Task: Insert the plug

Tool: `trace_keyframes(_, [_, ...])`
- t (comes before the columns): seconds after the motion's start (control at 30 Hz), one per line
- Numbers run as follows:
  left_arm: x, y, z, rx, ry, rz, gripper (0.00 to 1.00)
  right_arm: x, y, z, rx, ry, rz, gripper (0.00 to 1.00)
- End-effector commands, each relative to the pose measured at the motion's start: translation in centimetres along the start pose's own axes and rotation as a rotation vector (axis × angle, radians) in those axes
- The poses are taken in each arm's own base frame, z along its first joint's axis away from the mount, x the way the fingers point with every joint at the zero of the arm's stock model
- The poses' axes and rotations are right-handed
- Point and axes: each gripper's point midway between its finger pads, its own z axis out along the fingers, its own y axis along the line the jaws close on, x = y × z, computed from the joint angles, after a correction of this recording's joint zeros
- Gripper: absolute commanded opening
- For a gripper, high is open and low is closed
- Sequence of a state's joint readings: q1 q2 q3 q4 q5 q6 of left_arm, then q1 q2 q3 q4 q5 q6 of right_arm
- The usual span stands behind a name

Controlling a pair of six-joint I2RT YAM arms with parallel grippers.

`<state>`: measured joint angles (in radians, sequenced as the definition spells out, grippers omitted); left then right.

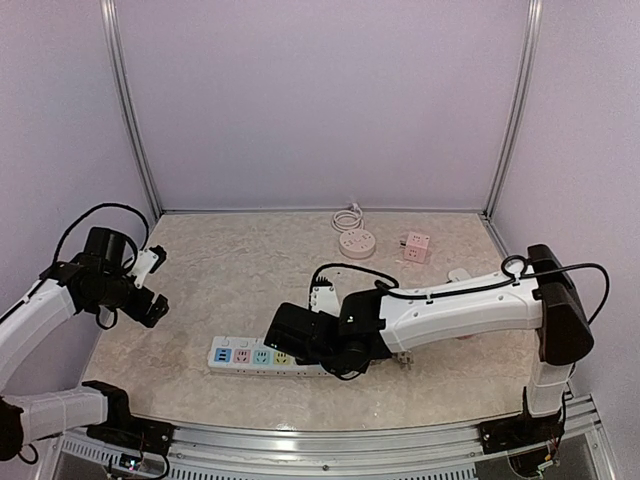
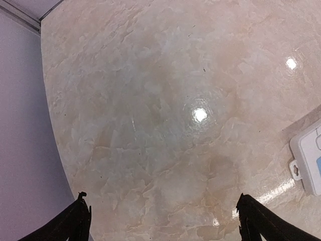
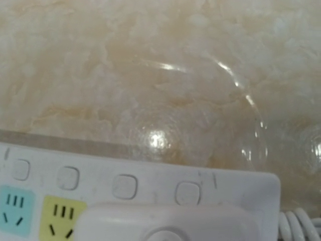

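Note:
A white power strip (image 1: pixel 245 355) with blue, pink, green and yellow sockets lies near the table's front edge. My right gripper (image 1: pixel 300 338) is down over its right part. In the right wrist view a white plug (image 3: pixel 165 223) sits close under the camera, right of the yellow socket (image 3: pixel 60 216) and against the strip (image 3: pixel 150 175). My fingers are hidden there. The gripper looks shut on the plug. My left gripper (image 1: pixel 150 300) hovers at the table's left, open and empty (image 2: pixel 163 201). The strip's left end (image 2: pixel 308 163) shows at its right.
A round white socket with a coiled cable (image 1: pixel 356 241) and a pink cube socket (image 1: pixel 416 246) stand at the back. A small white object (image 1: pixel 458 274) lies by the right arm. Metal frame posts and walls enclose the table.

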<state>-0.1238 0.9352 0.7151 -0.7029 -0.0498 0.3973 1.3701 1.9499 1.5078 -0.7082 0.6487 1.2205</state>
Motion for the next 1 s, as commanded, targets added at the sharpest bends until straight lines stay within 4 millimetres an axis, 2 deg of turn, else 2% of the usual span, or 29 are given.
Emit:
trace_keyframes(0.0, [-0.5,0.8,0.0,-0.040,-0.042,-0.061,0.99,1.5,-0.9,0.9,0.043,0.002,0.000,0.00])
trace_keyframes(0.23, [-0.5,0.5,0.1,-0.024,-0.048,-0.060,0.99,2.1,-1.2,1.7,0.065,0.002,-0.024,0.00])
trace_keyframes(0.4, [-0.5,0.3,0.2,-0.015,-0.054,-0.058,0.99,2.2,-0.5,2.1,0.063,0.007,-0.042,0.00])
trace_keyframes(0.63, [-0.6,0.2,0.1,-0.010,-0.063,-0.059,0.99,3.1,-0.8,1.5,0.105,0.013,-0.055,0.00])
trace_keyframes(0.73, [-0.6,0.1,0.0,-0.006,-0.067,-0.057,0.99,3.6,-0.6,2.0,0.126,0.013,-0.085,0.00])
trace_keyframes(0.97, [-0.7,0.2,0.0,-0.007,-0.072,-0.057,0.99,5.6,-5.3,3.3,0.281,0.024,-0.163,0.00])
